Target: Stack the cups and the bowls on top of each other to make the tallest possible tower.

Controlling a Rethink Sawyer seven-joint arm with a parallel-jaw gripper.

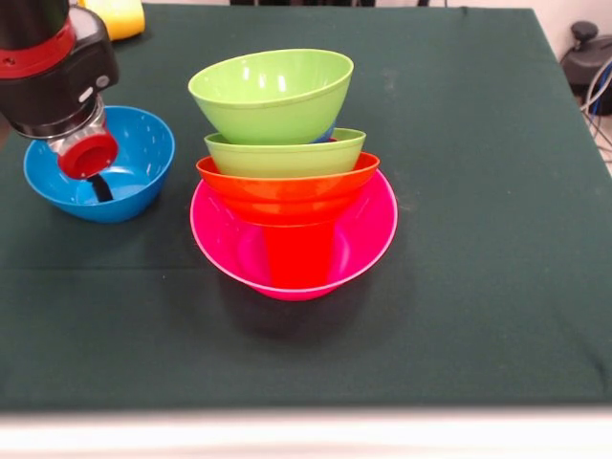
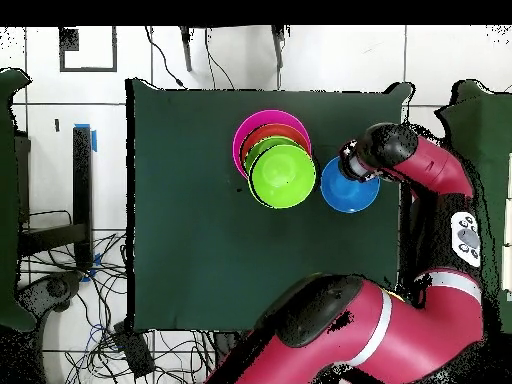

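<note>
The tower (image 1: 287,182) stands mid-table: a large pink bowl (image 1: 368,234) holds a red cup (image 1: 298,253), with an orange bowl (image 1: 287,191), a lime green bowl (image 1: 285,156) and a tilted lime green bowl (image 1: 273,96) above. A sliver of dark blue (image 1: 328,134) shows between the green bowls. A light blue bowl (image 1: 134,172) sits left of the tower. My gripper (image 1: 98,186) reaches down into it near its front rim. From overhead, the gripper (image 2: 352,165) is over the blue bowl (image 2: 350,190), beside the tower (image 2: 278,172).
A yellow cup (image 1: 117,16) lies at the table's far left corner, behind my arm. The dark green table cloth (image 1: 478,287) runs to a pale front edge. Cables and a black object (image 1: 585,53) sit off the table's right side.
</note>
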